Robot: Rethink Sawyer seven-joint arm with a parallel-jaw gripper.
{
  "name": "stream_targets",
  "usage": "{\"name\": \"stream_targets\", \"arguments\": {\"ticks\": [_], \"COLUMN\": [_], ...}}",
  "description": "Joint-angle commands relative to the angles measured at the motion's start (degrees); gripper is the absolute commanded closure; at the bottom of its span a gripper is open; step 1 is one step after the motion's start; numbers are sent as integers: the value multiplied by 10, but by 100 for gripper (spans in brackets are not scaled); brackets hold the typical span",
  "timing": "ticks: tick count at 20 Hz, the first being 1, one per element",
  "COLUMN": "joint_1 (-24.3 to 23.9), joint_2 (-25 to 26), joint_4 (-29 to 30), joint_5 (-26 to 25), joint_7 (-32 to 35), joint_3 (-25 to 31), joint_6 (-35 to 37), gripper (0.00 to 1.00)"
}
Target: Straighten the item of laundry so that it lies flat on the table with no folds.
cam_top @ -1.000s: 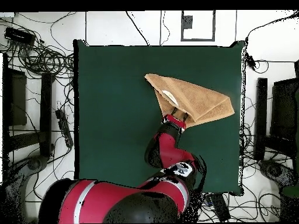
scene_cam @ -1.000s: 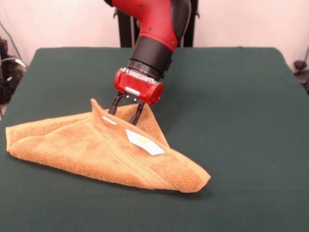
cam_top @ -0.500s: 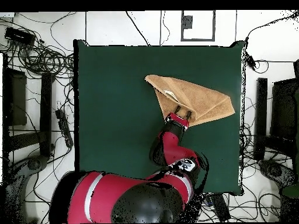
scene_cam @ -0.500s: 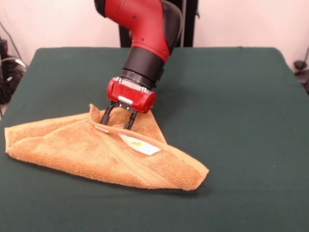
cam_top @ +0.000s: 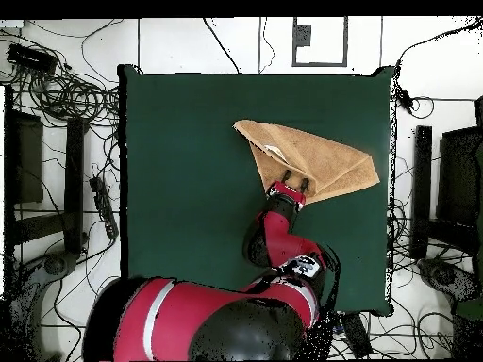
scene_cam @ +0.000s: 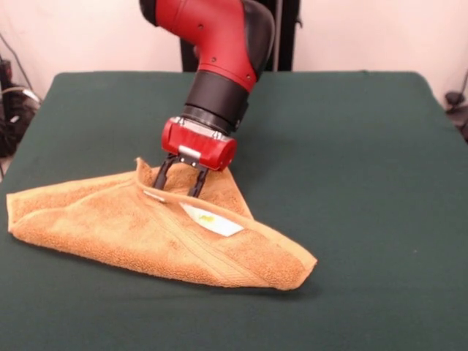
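Orange-tan terry, thick and looped, soft and limp by the look of it: likely light, unlikely to slip between pads, in no way fragile, and sure to sag and trail rather than keep a shape when lifted. Lay as a towel folded over itself into a rough triangle on the dark green desk, toward the left in the front view and near the far right part of the cloth top in the overhead view. Nearest the camera, a rounded doubled edge running to a blunt corner at the right. Just behind, a woven band crossing the upper layer, and a small white label with a yellow mark lying on it. Further back, a raised peak of cloth standing off the desk, and at that peak the pincer, its two black fingers spread apart and both behind the upturned edge, tips down among the cloth; not pressed together, and no firm hold to be made out. Best taken, on this showing, by the top layer alone at a free corner or along the hem by the peak, then drawn away from the fold; taken through both layers, likely to drag as one bundle. Beyond, red wrist and black sleeve of the arm slanting down from above.
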Motion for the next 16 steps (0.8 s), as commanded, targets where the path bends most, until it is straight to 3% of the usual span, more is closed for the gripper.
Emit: {"name": "stream_targets", "arguments": {"ticks": [1,7,12,16], "joint_1": [20,12,7,20], "joint_2": [-11,-32,-23,-4], "joint_4": [9,20,10,-8], "joint_5": [31,17,9,31], "joint_7": [91,108,118,111], "joint_3": [112,132,142,126], "joint_6": [117,126,77,25], "gripper": [0,0,0,0]}}
